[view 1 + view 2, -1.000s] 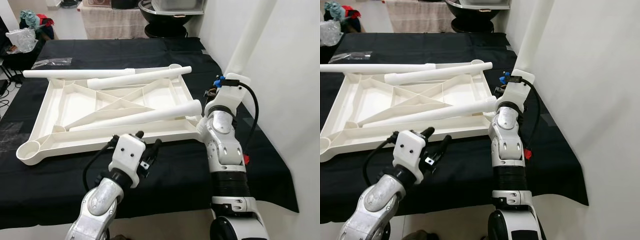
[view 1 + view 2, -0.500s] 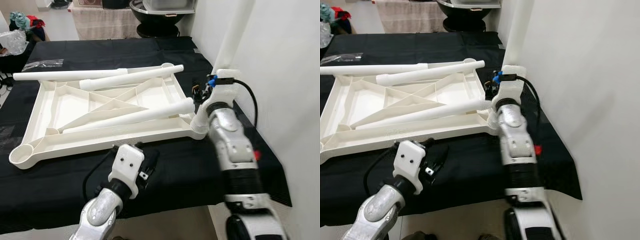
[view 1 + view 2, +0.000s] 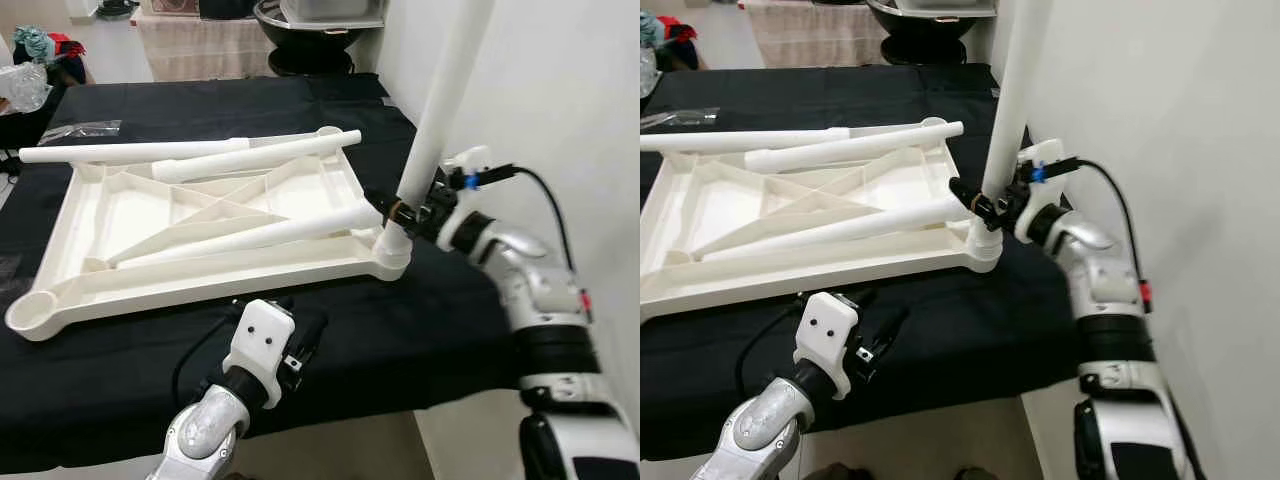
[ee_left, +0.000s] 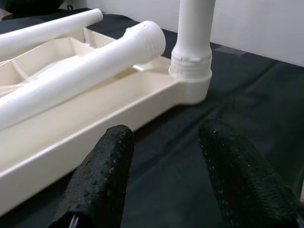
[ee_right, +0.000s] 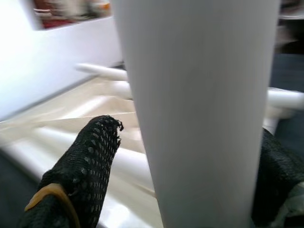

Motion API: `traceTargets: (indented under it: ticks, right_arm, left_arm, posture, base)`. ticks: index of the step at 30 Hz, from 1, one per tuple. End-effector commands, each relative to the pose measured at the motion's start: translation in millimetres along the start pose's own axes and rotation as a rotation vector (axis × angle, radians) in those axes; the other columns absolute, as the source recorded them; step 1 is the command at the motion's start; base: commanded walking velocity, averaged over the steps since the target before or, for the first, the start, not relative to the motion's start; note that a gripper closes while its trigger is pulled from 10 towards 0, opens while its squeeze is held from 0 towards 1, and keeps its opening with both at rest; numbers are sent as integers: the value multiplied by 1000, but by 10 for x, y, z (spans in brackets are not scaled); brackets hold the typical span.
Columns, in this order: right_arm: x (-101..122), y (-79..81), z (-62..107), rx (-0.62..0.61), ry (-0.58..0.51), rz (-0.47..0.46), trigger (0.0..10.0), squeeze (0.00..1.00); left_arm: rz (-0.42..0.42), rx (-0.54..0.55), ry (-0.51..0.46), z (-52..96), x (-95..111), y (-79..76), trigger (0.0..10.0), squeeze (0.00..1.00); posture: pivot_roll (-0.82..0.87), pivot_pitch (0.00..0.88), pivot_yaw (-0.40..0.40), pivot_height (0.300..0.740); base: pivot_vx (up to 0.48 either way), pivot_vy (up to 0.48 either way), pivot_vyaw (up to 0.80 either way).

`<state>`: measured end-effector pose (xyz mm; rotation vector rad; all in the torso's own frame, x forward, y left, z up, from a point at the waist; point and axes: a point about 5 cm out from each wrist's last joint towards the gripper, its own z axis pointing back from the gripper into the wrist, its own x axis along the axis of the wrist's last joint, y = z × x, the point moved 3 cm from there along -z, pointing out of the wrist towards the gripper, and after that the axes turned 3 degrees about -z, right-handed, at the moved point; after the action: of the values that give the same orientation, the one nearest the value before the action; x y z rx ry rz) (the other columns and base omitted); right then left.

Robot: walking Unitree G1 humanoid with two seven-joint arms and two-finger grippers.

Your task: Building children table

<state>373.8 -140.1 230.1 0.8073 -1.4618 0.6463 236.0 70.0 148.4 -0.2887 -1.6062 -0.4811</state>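
Observation:
An upturned white table top lies on the black-covered table. One white leg stands upright in its near right corner socket. My right gripper is open around that upright leg just above the socket, one black finger on each side of the leg. Three loose legs lie across the top: one in the middle, two along the far rim. My left gripper hangs open near the table's front edge, pointing at the socket, nothing between its fingers.
A white wall runs close along the right side. The black cloth's front edge is right under my left arm. Clear plastic bags sit at the far left. An empty socket is at the near left corner.
My right arm has swung out to the right, with its wrist turned, and now reaches the upright leg from the side. The left gripper has sunk a little toward the table's front edge.

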Motion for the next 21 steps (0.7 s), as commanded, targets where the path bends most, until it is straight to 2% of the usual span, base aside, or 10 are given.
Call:
traceTargets:
  ticks: [1, 5, 6, 12, 13, 16, 21]
  right_arm:
    - [-56, 157, -133, 134, 23, -5, 10000, 0]
    - [-62, 174, -267, 156, 22, -4, 10000, 0]
    - [-48, 195, -349, 157, 9, 8, 10000, 0]
    - [-27, 246, -389, 217, -7, 1, 9922, 0]
    - [-40, 216, -412, 175, -6, 4, 0, 0]
    - [-52, 79, -436, 23, -34, 17, 0, 0]
    - [-62, -28, -379, -75, -63, 3, 0, 0]
  left_arm:
    - [21, -38, 5, 21, -21, -61, 10000, 0]
    - [37, -70, -1, 40, -7, -117, 10000, 0]
    - [32, -70, -3, 47, -4, -124, 10000, 0]
    - [29, -68, -4, 53, -8, -127, 10000, 0]
    - [27, -68, -4, 56, -9, -126, 10000, 0]
    - [23, -68, -3, 59, -18, -119, 10000, 0]
    - [20, -69, -2, 54, -26, -115, 10000, 0]
  posture:
    - [18, 83, -59, 740]
    - [27, 74, -62, 740]
    - [29, 74, -63, 740]
    - [32, 70, -65, 740]
    - [34, 65, -66, 740]
    - [31, 60, -63, 740]
    - [28, 54, -60, 740]
  base:
    - [0, 0, 0]
    - [0, 0, 0]
    - [0, 0, 0]
    - [0, 0, 0]
    - [0, 0, 0]
    - [0, 0, 0]
    - [0, 0, 0]
